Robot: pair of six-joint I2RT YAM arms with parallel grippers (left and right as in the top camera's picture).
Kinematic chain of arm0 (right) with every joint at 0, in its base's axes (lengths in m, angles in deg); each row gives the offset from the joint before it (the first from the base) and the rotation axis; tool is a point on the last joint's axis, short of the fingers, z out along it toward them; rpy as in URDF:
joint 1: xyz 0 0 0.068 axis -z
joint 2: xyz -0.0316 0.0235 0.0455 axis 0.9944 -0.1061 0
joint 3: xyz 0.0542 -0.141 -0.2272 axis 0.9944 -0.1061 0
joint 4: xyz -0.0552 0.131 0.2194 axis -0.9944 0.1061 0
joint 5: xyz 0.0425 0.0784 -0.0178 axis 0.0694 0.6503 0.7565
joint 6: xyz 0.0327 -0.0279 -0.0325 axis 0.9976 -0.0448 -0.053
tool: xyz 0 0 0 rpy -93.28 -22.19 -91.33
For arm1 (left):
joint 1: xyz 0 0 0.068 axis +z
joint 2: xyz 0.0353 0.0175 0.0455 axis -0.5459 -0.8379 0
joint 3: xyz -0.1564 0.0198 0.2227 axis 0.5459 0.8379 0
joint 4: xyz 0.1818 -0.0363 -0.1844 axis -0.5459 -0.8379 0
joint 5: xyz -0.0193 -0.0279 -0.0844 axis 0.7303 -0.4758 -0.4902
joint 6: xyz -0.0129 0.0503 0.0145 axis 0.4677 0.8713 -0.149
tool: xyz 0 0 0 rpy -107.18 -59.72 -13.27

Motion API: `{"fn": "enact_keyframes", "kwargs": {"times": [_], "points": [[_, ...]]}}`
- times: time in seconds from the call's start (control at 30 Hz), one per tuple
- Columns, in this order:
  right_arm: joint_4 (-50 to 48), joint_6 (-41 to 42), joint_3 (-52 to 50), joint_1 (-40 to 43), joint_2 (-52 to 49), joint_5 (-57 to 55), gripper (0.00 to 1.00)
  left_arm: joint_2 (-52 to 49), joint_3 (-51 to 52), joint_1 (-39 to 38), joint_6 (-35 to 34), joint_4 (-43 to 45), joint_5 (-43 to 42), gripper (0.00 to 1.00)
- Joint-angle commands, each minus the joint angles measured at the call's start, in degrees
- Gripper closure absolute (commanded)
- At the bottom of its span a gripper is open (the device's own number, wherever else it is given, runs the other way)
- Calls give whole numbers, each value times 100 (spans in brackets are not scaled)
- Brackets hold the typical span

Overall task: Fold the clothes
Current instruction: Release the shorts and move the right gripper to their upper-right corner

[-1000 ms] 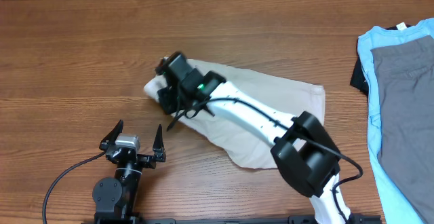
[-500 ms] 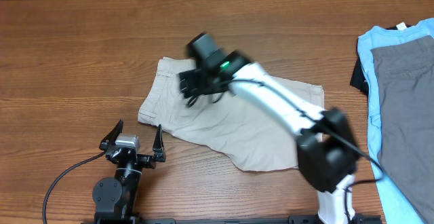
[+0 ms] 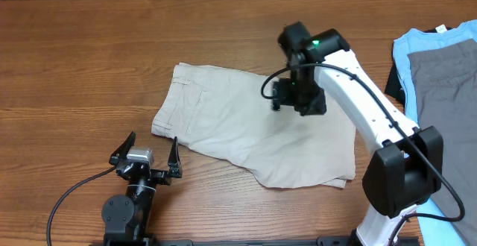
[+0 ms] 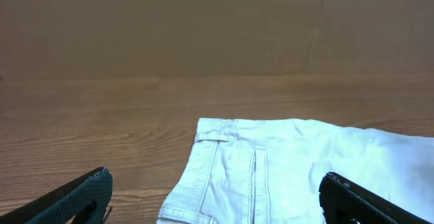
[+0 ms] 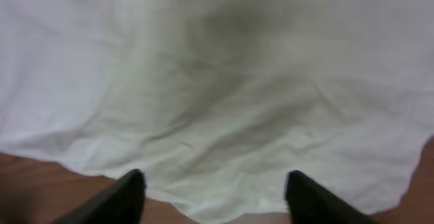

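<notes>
The clothes, a pair of light beige shorts (image 3: 223,127), lie spread flat across the middle of the table, waistband and pocket stitching at the left end (image 4: 285,170). My right gripper (image 3: 274,95) hovers over the right-hand half of the shorts. In the right wrist view its fingers stand apart with nothing between them, only wrinkled cloth (image 5: 224,81) and a hem edge below my right gripper (image 5: 213,183). My left gripper (image 3: 146,150) stands wide open on the near side, just short of the waistband corner, and my left gripper (image 4: 215,180) holds nothing.
At the right edge of the table lies a light blue T-shirt (image 3: 440,164) with a grey garment (image 3: 447,74) on top and a dark item (image 3: 395,82) beside it. A black cable (image 3: 74,194) trails from the left arm. A cardboard wall (image 4: 217,27) closes the far side.
My right gripper has let go of the shorts' left end and swung right across them. The shorts, bunched a second ago, now lie flat. The left arm has not moved.
</notes>
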Motion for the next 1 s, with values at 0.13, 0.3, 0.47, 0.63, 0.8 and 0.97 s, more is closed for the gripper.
{"fn": "enact_keyframes", "kwargs": {"times": [0.13, 0.3, 0.47, 0.63, 0.8, 0.97], "points": [[-354, 354, -1226, 415, -7, -105, 96, 44, 20, -37, 144, -9, 37, 0], [-798, 485, -2028, 426, -9, -103, 96, 44, 20, -37, 144, -9, 37, 0], [-1338, 815, -2669, 426, -13, 48, 96, 44, 20, -37, 146, -9, 37, 0], [-2002, 973, -3102, 426, -28, 46, 78, 44, 20, -37, 144, -9, 37, 0], [-2789, 973, -3401, 426, -33, 42, 89, 44, 20, -37, 144, -9, 37, 0], [-3364, 973, -3480, 426, -109, -46, 96, 44, 20, -37, 146, -7, 37, 0]]}}
